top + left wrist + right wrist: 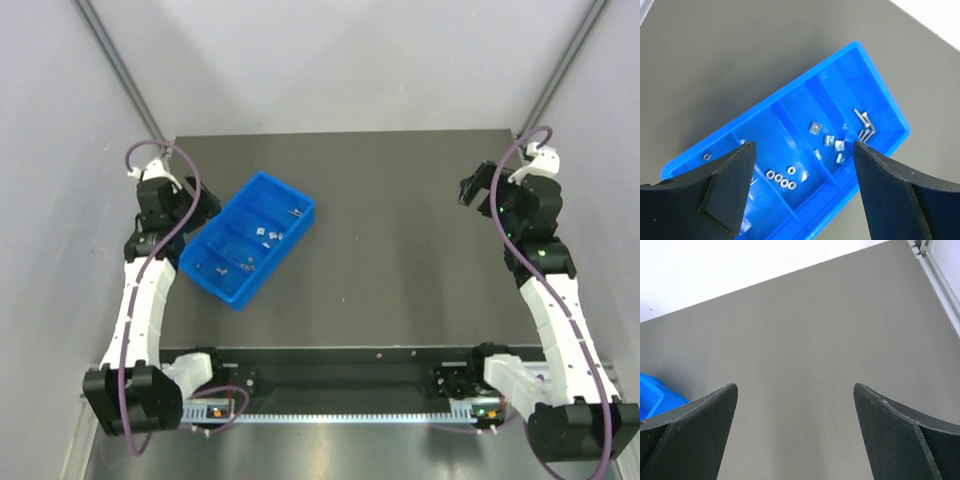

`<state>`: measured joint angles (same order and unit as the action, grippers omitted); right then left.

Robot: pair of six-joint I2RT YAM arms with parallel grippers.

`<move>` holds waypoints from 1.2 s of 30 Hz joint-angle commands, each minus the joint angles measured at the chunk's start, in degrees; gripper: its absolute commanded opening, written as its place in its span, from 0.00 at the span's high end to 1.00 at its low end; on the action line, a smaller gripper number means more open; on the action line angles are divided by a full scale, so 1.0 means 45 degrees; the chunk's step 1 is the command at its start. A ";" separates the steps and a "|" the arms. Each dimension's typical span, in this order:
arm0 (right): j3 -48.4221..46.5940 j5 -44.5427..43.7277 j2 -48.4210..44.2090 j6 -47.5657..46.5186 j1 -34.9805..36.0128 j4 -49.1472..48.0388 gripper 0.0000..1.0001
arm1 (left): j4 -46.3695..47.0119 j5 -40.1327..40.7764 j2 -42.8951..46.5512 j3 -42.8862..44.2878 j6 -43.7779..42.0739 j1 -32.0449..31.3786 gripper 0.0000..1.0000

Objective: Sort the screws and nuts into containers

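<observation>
Dark table [400, 260] bears the blue tray [867, 80] already holding screws [865, 126] and nuts [781, 180], so with left tool [802, 150] and right tool [795, 387] both wide and empty, sorting looks finished, calling only for a check and withdrawal.

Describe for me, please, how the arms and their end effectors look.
The left arm and right arm have white links, black joints and a looping purple cable. The left end effector and right end effector each carry two matte black wedge-shaped fingers.

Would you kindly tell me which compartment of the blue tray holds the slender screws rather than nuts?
The end compartment farthest from the arm bases: it alone holds the slender screws, while the other compartments hold squat nuts.
</observation>
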<state>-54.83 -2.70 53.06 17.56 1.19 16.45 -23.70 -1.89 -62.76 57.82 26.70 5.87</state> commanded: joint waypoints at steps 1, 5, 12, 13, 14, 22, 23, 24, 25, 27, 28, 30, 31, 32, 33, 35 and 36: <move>-0.0005 0.0189 -0.0267 -0.0075 -0.0128 -0.0647 0.00 | 0.0189 0.0029 0.0840 -0.0582 -0.0678 0.0004 0.17; 0.0835 0.0889 -0.0987 -0.0211 -0.0128 -0.1115 0.00 | 0.0287 0.0303 0.1407 -0.0994 -0.0894 0.0024 0.16; 0.0779 0.0679 -0.2103 -0.0328 -0.0128 -0.1135 0.00 | 0.0697 -0.0068 0.2266 -0.1560 -0.0816 -0.0015 0.16; 0.0758 0.0659 -0.2142 -0.0328 -0.0128 -0.1135 0.00 | 0.0717 -0.0165 0.2306 -0.1560 -0.0816 0.0004 0.16; 0.0739 0.0658 -0.2123 -0.0348 -0.0128 -0.1155 0.00 | 0.0736 -0.0166 0.2403 -0.1580 -0.0816 0.0004 0.16; 0.0368 0.1029 -0.1284 -0.0114 -0.0128 -0.0823 0.00 | 0.0873 -0.0614 0.2814 -0.1697 -0.0816 0.0024 0.16; 0.0368 0.0991 -0.1089 -0.0075 -0.0109 -0.0862 0.00 | 0.0873 -0.0654 0.2853 -0.1716 -0.0835 0.0005 0.16; 0.0348 0.1010 -0.0991 -0.0055 -0.0128 -0.0862 0.00 | 0.0873 -0.0654 0.2969 -0.1736 -0.0835 0.0004 0.16; 0.0348 0.0991 -0.0893 -0.0074 -0.0128 -0.0939 0.00 | 0.0873 -0.0635 0.2990 -0.1775 -0.0835 0.0004 0.16; 0.0387 0.1029 -0.0639 -0.0094 -0.0109 -0.1037 0.00 | 0.0912 -0.0712 0.3107 -0.1814 -0.0816 0.0004 0.16; 0.0406 0.1030 -0.0580 -0.0133 -0.0128 -0.1173 0.00 | 0.0951 -0.0771 0.3127 -0.1834 -0.0816 0.0004 0.16; 0.0445 0.1068 -0.0482 -0.0211 -0.0128 -0.1291 0.00 | 0.1049 -0.1062 0.3127 -0.1853 -0.0816 0.0024 0.16; 0.0465 0.1069 -0.0482 -0.0250 -0.0128 -0.1350 0.00 | 0.1068 -0.1200 0.3088 -0.1853 -0.0777 0.0005 0.16; 0.0465 0.1069 -0.0463 -0.0308 -0.0128 -0.1389 0.00 | 0.1068 -0.1278 0.3068 -0.1834 -0.0777 0.0024 0.16; 0.0446 0.1049 -0.0462 -0.0328 -0.0128 -0.1389 0.00 | 0.1088 -0.1337 0.3010 -0.1814 -0.0777 0.0024 0.16; 0.0368 0.0971 -0.0462 -0.0387 -0.0128 -0.1428 0.00 | 0.1088 -0.1552 0.2990 -0.1756 -0.0757 0.0024 0.16; 0.0348 0.0971 -0.0482 -0.0445 -0.0128 -0.1448 0.00 | 0.1068 -0.1572 0.2951 -0.1756 -0.0757 0.0024 0.16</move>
<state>-50.37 1.43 51.18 16.69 1.19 13.28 -22.57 -6.85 -49.65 49.91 23.83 5.85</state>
